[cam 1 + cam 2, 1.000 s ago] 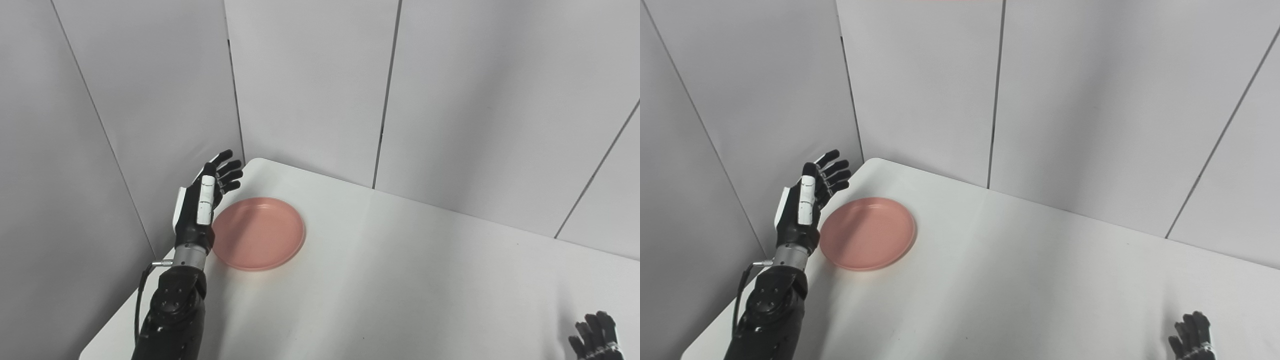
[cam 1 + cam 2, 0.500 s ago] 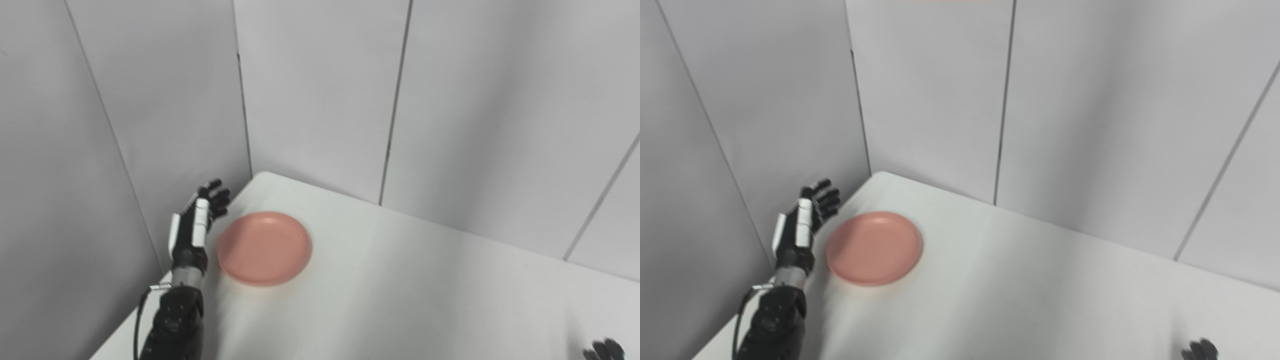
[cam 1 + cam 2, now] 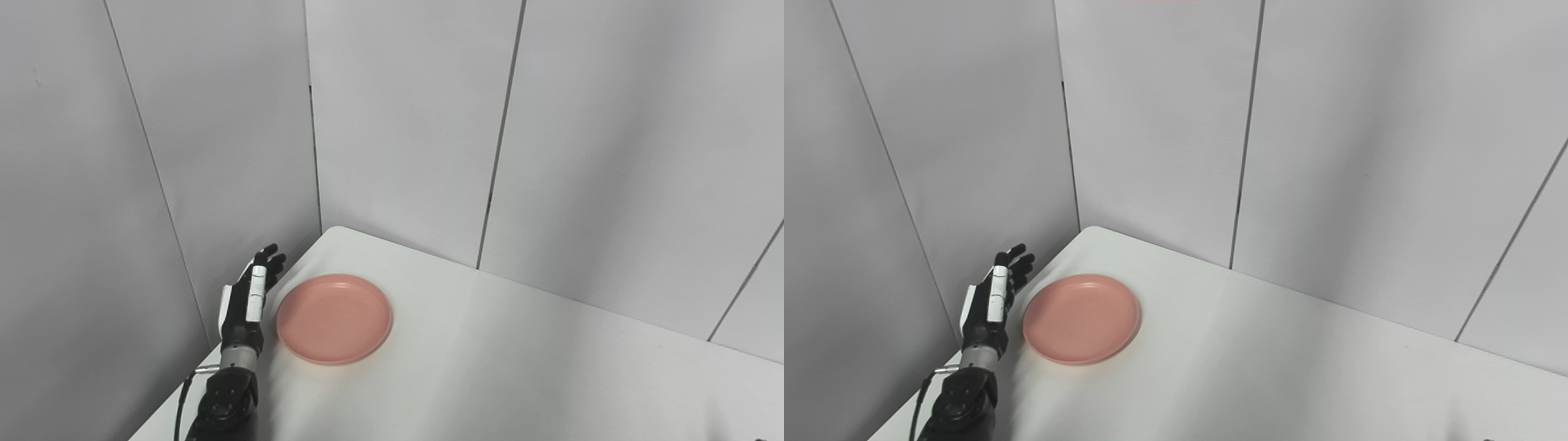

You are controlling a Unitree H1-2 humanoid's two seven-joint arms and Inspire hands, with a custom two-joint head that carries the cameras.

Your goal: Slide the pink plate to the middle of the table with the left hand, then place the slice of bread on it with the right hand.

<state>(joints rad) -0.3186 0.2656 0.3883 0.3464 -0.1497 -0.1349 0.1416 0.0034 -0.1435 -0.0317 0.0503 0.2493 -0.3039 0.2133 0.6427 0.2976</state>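
Left hand [image 3: 248, 301]: black with white panels, raised on its edge at the left border of the table, fingers [image 3: 268, 256] straight and slightly spread, pointing away from the robot toward the far corner; holding nothing; palm turned toward the plate; the hand stands just beside the plate's left rim, and whether it touches that rim cannot be told; wrist a short metal cuff; forearm [image 3: 226, 401] black, entering from the bottom edge on the left, with a thin cable [image 3: 920, 398] looping off its outer side.

Plate [image 3: 334, 318]: pink, round, shallow, with a low raised rim; lying flat on the table near the far left corner, well to the left of the table's middle; nothing on it.

Table [image 3: 520, 367]: white, smooth, with a rounded far left corner; it runs from that corner across to the right and bottom edges of both views.

Walls [image 3: 398, 122]: pale grey panels with dark vertical seams, closing the table on the left and at the back; the left panel stands close behind the raised hand.

Right hand: all but out of both views, only a dark trace of its fingertips showing at the bottom edge on the far right; its state cannot be told.

Bread: not visible in either view.
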